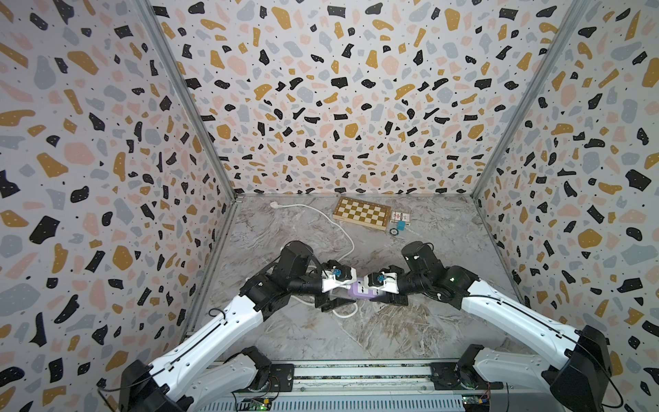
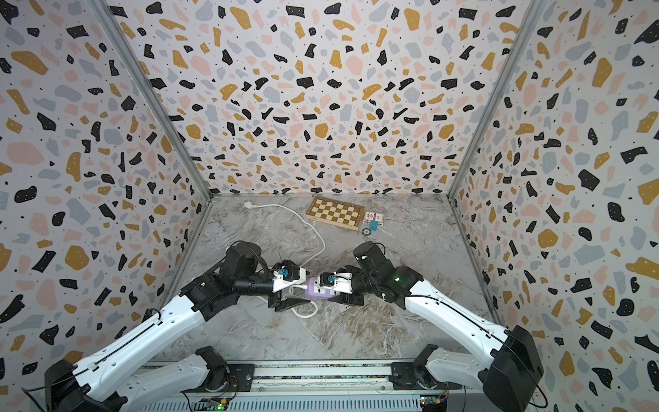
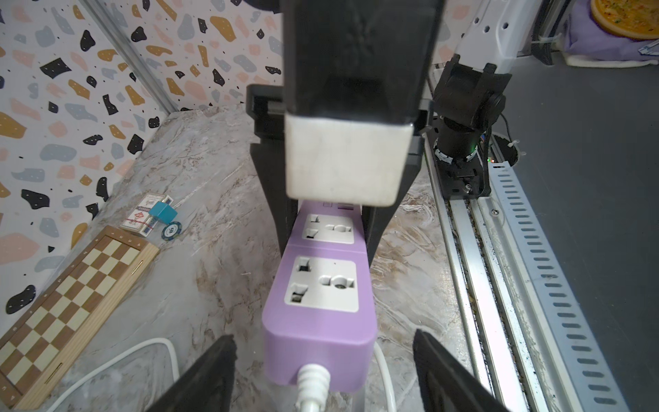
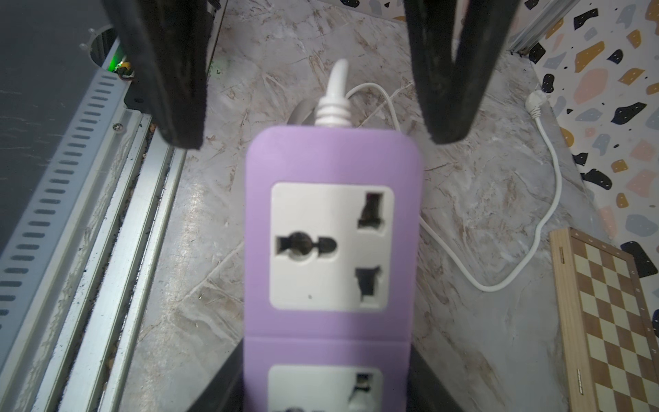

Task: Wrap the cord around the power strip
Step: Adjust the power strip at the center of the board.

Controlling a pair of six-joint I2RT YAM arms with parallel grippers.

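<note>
Left fingers [image 3: 207, 381] stand wide, one on each side of the cord end of the power strip [image 3: 317, 335], with a clear gap to the purple casing on both sides and nothing in their hold. Right fingers [image 3: 272, 192] are closed on the opposite end of the strip, pressed against its two long sides. In both top views the strip sits near the middle of the counter [image 1: 410, 321], between the two arms, with its long axis running left to right. Whether it rests on the surface or hangs just above it I cannot tell. Its two white sockets [image 4: 331, 246] face up. The end with the small dark ports [image 3: 338, 206] points right, into the right fingers, and the end with the ribbed cord [image 4: 333, 110] outlet points left, toward the left fingers. From there the cord makes a small loop on the near side of the strip, passes under the left arm, then curves away across the counter to the white plug [image 1: 274, 205] in the far left corner. None of it is wound around the strip. Far right of the plug lies a chessboard [image 1: 362, 213], and just to its right are a card pack [image 3: 142, 214] with red print too small to read, a teal block [image 3: 163, 211] and a dark chip [image 3: 173, 230] marked "50".
</note>
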